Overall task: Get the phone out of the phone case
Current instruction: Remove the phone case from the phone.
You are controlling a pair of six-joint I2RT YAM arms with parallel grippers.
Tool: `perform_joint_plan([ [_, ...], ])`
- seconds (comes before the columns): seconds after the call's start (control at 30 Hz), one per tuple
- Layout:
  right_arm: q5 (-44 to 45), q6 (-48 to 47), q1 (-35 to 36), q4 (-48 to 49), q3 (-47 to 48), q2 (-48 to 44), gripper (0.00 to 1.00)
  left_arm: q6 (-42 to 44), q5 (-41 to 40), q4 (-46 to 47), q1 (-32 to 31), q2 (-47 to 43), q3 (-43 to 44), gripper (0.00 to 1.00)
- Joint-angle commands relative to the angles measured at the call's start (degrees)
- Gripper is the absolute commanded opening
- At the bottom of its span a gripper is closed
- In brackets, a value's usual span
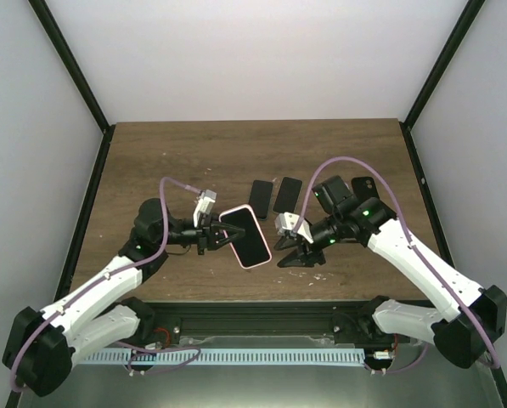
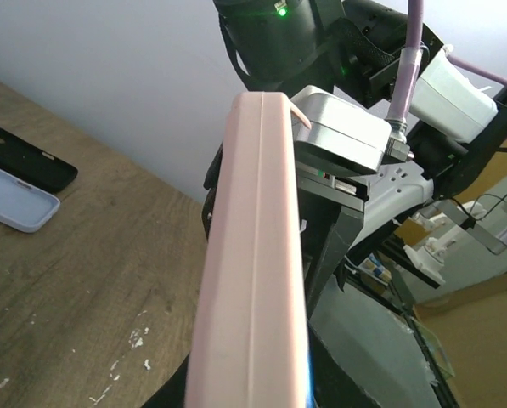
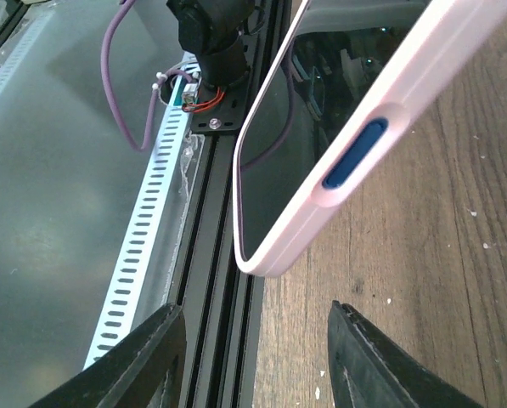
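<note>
Phone (image 1: pixel 247 238) and pink phone case (image 2: pixel 253 255) are held together above the table (image 1: pixel 168 153), just toward 6 o'clock of its middle, and the phone is not yet out of the case. The pair is gripped by the left gripper (image 1: pixel 209 236), whose claw is pressed together on the case edge at the 9 o'clock side. The right gripper (image 3: pixel 255 316) is seen at about 4 o'clock of the phone. Its fingers (image 3: pixel 143 361) are spread apart with nothing between them, just below the case's lower corner and not touching it. A blue side button (image 3: pixel 355 153) is visible on the case edge facing that arm.

Several risks can be judged from here. If the right claw is closed across both case rim and glass, the two would be squeezed together and no separation would be gained. If the corner is pushed hard while the case is pinched only along one edge, the whole piece could be twisted out of the left claw and dropped onto the table. If the phone is freed suddenly, it could slide out unsupported. Other phones (image 1: pixel 260 198) lying at 12 to 1 o'clock of the phone could be struck by a wide swing.
</note>
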Motion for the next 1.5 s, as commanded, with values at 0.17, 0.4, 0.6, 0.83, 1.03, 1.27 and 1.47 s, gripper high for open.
perform_joint_plan([
  [0.17, -1.00, -0.44, 2.81, -0.09, 5.35, 4.31, 0.45, -2.92, 3.98, 9.25, 0.30, 1.51, 1.24, 0.00],
  [0.4, -2.06, -1.27, 2.99, -0.35, 6.41, 4.36, 0.31, -5.18, 4.90, 12.71, 0.36, 3.11, 0.52, 0.00],
  [0.6, -1.37, -3.24, 2.99, -0.50, 5.83, 3.54, 0.24, -7.30, 6.52, 15.57, 0.37, 4.43, 0.46, 0.00],
  [0.83, 5.39, -7.07, 5.60, 3.90, 4.87, 1.76, 0.18, -13.99, 7.88, 18.18, 0.40, 8.24, 1.76, 0.00],
  [1.03, 10.83, -9.62, 8.53, 5.73, 6.43, 2.82, 0.18, -22.45, 9.67, 29.26, 0.35, 12.27, 1.44, 0.00],
  [1.27, 14.69, -7.90, 8.53, 12.11, 5.12, 2.71, 0.19, -28.38, 11.10, 35.31, 0.38, 15.25, 1.19, 0.00],
  [1.47, 16.70, -3.46, 7.26, 19.72, 2.66, 3.64, 0.22, -34.98, 11.92, 45.64, 0.41, 18.15, 0.33, 0.00],
])
